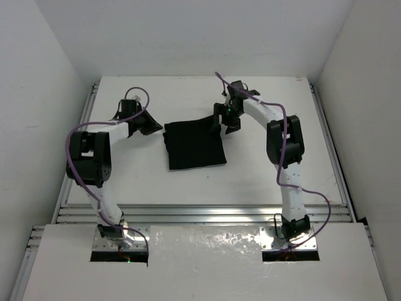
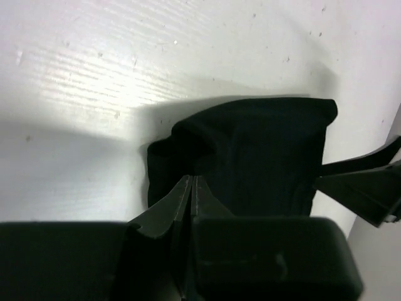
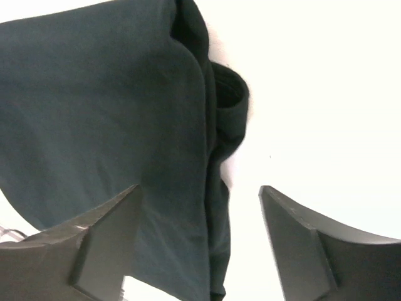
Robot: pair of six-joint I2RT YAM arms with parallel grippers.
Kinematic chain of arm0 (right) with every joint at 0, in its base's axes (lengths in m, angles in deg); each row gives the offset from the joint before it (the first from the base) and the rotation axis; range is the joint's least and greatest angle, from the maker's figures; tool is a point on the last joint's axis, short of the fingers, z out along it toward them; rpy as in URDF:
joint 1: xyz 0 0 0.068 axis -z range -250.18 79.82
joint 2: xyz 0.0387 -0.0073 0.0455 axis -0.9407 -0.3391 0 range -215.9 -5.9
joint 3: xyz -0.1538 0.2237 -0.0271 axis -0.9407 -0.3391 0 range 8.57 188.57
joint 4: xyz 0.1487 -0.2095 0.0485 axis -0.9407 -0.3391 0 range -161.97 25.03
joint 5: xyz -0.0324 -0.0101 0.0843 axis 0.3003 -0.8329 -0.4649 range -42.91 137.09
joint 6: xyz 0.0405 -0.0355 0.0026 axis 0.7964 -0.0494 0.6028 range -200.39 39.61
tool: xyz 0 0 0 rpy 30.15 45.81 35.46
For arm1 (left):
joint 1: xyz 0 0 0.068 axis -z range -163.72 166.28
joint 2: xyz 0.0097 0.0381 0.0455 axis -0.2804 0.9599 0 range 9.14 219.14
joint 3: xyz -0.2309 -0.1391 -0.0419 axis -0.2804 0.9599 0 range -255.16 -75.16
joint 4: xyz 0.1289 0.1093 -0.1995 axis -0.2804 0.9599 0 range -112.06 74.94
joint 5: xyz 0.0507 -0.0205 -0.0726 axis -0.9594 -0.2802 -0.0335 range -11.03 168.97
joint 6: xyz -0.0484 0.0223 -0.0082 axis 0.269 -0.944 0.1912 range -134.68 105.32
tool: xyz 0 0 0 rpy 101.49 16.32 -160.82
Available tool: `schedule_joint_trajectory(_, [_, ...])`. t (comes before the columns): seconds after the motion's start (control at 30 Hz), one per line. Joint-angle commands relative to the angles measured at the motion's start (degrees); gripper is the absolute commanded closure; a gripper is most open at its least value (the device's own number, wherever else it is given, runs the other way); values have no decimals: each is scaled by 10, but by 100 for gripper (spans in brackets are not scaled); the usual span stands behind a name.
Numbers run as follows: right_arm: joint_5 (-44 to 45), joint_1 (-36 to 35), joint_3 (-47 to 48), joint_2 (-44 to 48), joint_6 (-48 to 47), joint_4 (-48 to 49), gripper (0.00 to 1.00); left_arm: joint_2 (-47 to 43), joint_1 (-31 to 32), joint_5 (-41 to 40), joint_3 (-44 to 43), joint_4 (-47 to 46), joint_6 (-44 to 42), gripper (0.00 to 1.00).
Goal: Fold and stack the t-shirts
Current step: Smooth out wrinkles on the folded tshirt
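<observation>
The folded black t-shirt (image 1: 194, 145) is lying on the tabletop (image 1: 125, 182) between both pincers. The right pincer (image 3: 199, 191), fingers apart, is straddling its bunched edge, which is running straight ahead; the left pincer (image 2: 191, 188) is sitting pressed together at the opposite edge.

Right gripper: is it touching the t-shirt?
Cannot tell. Right wrist view shows the right gripper open over the t-shirt; its fingers overlap the cloth in the image, but neither contact nor gap shows plainly.
</observation>
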Motion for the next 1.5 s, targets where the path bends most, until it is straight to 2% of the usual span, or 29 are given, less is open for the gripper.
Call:
schedule_joint_trajectory(0.0, [-17, -5, 6, 24, -24, 26, 28, 28, -4, 16, 2, -54, 6, 100])
schedule_joint_trajectory(0.2, [-41, -5, 20, 3, -30, 51, 19, 27, -4, 4, 32, -50, 20, 100])
schedule_joint_trajectory(0.47, [-45, -9, 53, -33, -57, 45, 19, 38, -5, -27, 45, -44, 17, 100])
schedule_joint_trajectory(0.57, [-50, -11, 65, -47, -57, 45, 18, 62, -4, -48, 1, 11, 5, 100])
schedule_joint_trajectory(0.67, [-60, -16, 83, -58, -57, 44, 19, 83, -3, -38, -6, -2, 3, 100])
schedule_joint_trajectory(0.8, [-69, -21, 80, -65, -50, 51, 21, 119, 4, -16, -32, 1, 10, 100])
schedule_joint_trajectory(0.9, [-69, -30, 80, -67, -48, 52, 27, 124, 14, 8, -31, -20, 20, 100])
schedule_joint_trajectory(0.93, [-69, -32, 78, -66, -45, 52, 32, 127, 16, 13, -39, -19, 22, 100])
schedule_joint_trajectory(1.03, [-69, -46, 51, -47, -39, 69, 35, 132, 27, 24, -54, -13, 32, 100])
schedule_joint_trajectory(1.1, [-68, -55, 29, -32, -39, 87, 36, 133, 32, 23, -59, -15, 37, 100])
schedule_joint_trajectory(1.27, [-87, -59, 72, -60, -52, 61, 36, 147, 35, 51, -67, -31, 51, 100])
schedule_joint_trajectory(1.33, [-69, -58, 77, -61, -53, 49, 35, 141, 33, 29, -70, 4, 50, 100])
schedule_joint_trajectory(1.4, [-41, -56, 63, -48, -53, 37, 27, 121, 28, -46, -67, 43, 50, 100])
schedule_joint_trajectory(1.47, [-39, -55, 46, -33, -55, 43, 20, 110, 23, -86, -68, 71, 54, 100])
